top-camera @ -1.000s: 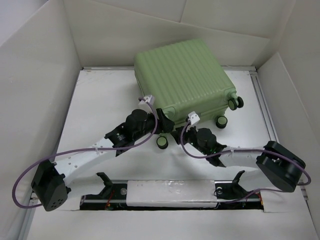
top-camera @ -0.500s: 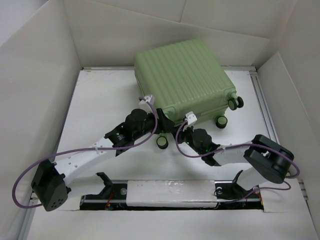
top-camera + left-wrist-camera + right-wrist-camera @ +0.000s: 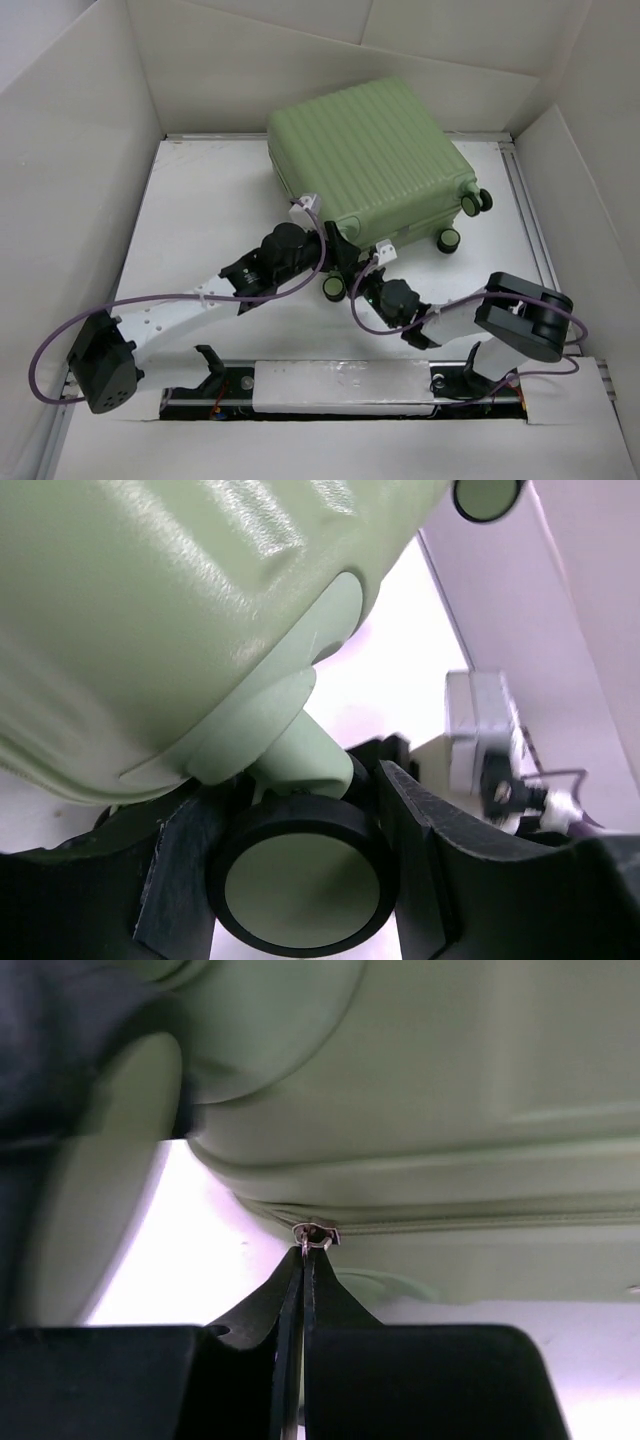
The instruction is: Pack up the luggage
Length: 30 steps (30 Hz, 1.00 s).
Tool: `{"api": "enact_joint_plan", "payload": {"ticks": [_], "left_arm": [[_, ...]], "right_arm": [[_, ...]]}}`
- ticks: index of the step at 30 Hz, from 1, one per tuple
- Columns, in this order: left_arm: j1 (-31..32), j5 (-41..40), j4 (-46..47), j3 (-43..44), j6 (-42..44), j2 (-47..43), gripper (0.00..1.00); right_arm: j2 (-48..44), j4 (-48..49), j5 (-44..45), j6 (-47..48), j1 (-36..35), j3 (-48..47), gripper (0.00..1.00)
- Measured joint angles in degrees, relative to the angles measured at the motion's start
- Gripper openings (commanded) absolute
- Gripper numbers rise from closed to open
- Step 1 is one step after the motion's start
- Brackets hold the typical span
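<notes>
Black right tool (image 3: 303, 1260) is noted with its jaws together, pinching the small metal zipper pull (image 3: 315, 1232) at the shell seam. Left tool (image 3: 300, 800) is clamped on 1 near wheel (image 3: 303, 885). Risk: the thin pull could slip out if tugged off the zip line, and the caster could swivel in the grip, letting the shell twist. Pale green luggage (image 3: 375, 150) lies shut and flat on the white desk (image 3: 210, 210), beyond both tools, right of centre. Wheel end is turned toward the arms; long axis runs near to far, slanted left.
</notes>
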<state>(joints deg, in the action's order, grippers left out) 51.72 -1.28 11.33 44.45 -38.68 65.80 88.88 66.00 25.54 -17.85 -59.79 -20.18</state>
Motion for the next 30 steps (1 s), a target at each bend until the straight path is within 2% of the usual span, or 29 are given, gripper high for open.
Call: {"api": "enact_joint_plan", "payload": {"ticks": [6,16,24,25,26,27,28,29,30], "left_arm": [[0.04,3.56,0.24,1.18,-1.42,1.79,0.0],[1.33,4.35,-1.31,5.14,-8.68,6.43,0.0],[1.9,3.52,-1.05,5.35,-10.49,6.58,0.02],[1.9,3.43,-0.92,5.35,-10.75,6.6,0.11],[1.9,3.43,-0.85,5.35,-11.04,6.71,0.23],[1.95,3.52,-0.85,5.35,-11.28,6.75,0.37],[2.08,3.43,-0.52,5.38,-11.58,6.86,0.51],[2.27,3.5,-0.74,5.73,-11.45,6.97,0.71],[2.54,3.91,-1.31,6.4,-10.91,6.99,0.76]], "right_arm": [[3.02,2.47,13.31,-5.09,-6.34,-0.9,0.0],[17.97,11.47,32.68,-6.47,-15.32,-10.88,0.0],[18.51,10.51,39.52,-4.92,-17.35,-15.1,0.02],[18.51,9.92,40.13,-4.37,-17.44,-15.72,0.08],[18.51,9.38,40.65,-3.93,-17.55,-16.11,0.28],[18.47,9.33,40.37,-3.87,-17.68,-16.24,0.38],[18.21,9.57,38.47,-3.82,-18.45,-16.48,0.46],[17.62,9.73,36.98,-4.5,-20.11,-16.7,0.55],[16.92,9.33,34.91,-3.72,-22.1,-16.7,0.58]]}}
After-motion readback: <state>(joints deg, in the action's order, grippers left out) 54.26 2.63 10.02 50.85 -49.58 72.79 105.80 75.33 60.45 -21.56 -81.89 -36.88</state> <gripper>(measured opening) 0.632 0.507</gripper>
